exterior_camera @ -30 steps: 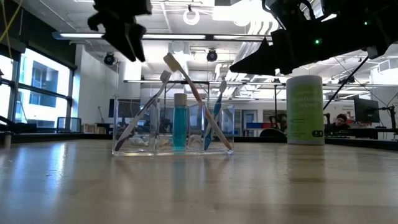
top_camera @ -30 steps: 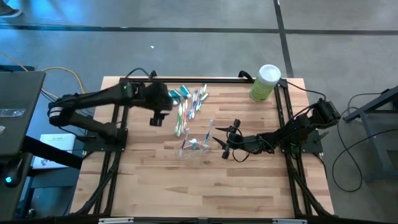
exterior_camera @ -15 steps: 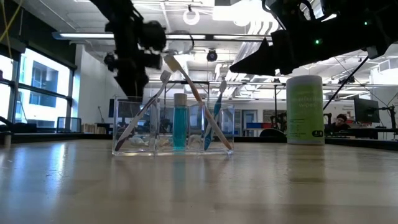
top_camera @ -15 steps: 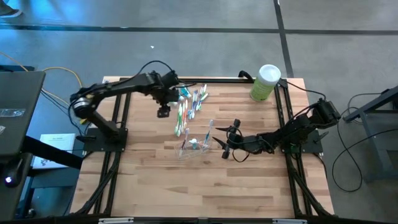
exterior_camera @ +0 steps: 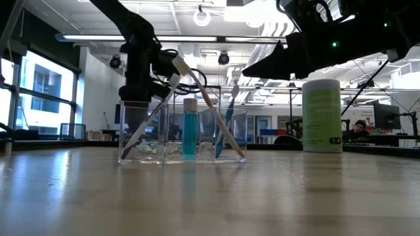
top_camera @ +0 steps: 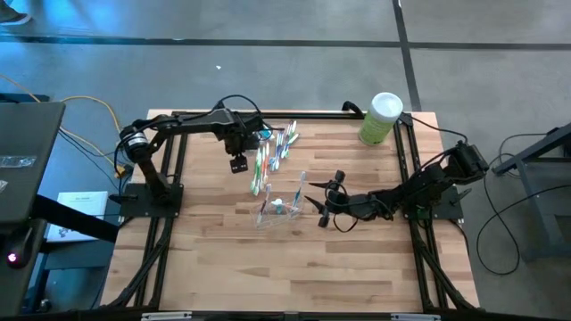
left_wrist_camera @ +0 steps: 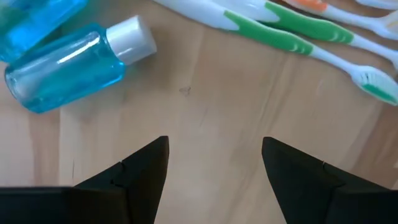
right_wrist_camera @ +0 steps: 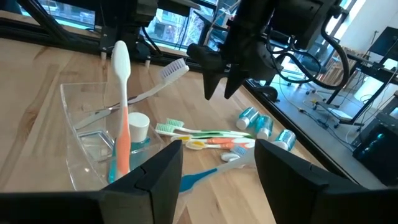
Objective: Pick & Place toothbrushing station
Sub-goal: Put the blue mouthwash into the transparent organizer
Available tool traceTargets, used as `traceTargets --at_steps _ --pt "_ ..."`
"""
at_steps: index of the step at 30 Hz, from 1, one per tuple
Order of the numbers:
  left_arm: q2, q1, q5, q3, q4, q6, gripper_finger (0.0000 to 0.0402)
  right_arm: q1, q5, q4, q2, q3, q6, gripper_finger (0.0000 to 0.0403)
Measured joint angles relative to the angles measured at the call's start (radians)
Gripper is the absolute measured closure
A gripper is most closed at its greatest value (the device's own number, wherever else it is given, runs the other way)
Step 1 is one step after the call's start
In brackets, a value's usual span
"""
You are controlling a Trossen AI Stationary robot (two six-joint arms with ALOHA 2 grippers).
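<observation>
Several loose toothbrushes (top_camera: 268, 152) and small teal toothpaste tubes (top_camera: 252, 135) lie flat on the wood at the far middle. My left gripper (top_camera: 237, 164) hangs open over bare wood just left of them, fingers pointing down. In its wrist view (left_wrist_camera: 214, 155) a teal tube (left_wrist_camera: 68, 62) and a green-and-white toothbrush (left_wrist_camera: 292, 31) lie ahead. A clear plastic cup (top_camera: 280, 210) stands nearer, with toothbrushes (exterior_camera: 197, 85) leaning against its rim and an upright teal tube (exterior_camera: 189, 131) inside. My right gripper (top_camera: 317, 209) stays open just right of the cup, touching nothing.
A light-green canister with a white lid (top_camera: 381, 118) stands upright at the table's far right corner. Bare wood spreads over the near half of the table (top_camera: 294, 276). Black frame rails run along the table's left and right sides.
My left gripper has come down from well above the table and swung toward the loose toothbrushes, turning as it went; it now hangs low beside them, fingers still apart. The cup and the brushes have not moved.
</observation>
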Motion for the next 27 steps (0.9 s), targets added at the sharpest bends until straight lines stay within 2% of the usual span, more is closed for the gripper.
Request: traceTargets --at_steps 4,13,16,21,27 --pt "0.000 -0.010 0.012 0.000 0.000 -0.082 0.0150 0.000 0.000 0.000 0.000 0.000 0.006 0.0210" --pt "0.000 -0.041 -0.019 0.000 0.000 -0.077 0.0150 0.000 0.000 0.000 0.000 0.000 0.006 0.0210" --pt "-0.001 -0.059 -0.094 0.000 0.000 0.036 0.0150 0.000 0.000 0.000 0.000 0.000 0.006 0.0210" --pt "-0.002 -0.099 -0.184 0.000 0.003 0.331 0.0150 0.000 0.000 0.000 0.000 0.000 0.006 0.0210" --pt "-0.002 -0.091 -0.233 0.000 0.105 0.533 0.0150 0.000 0.000 0.000 0.000 0.000 0.007 0.0210"
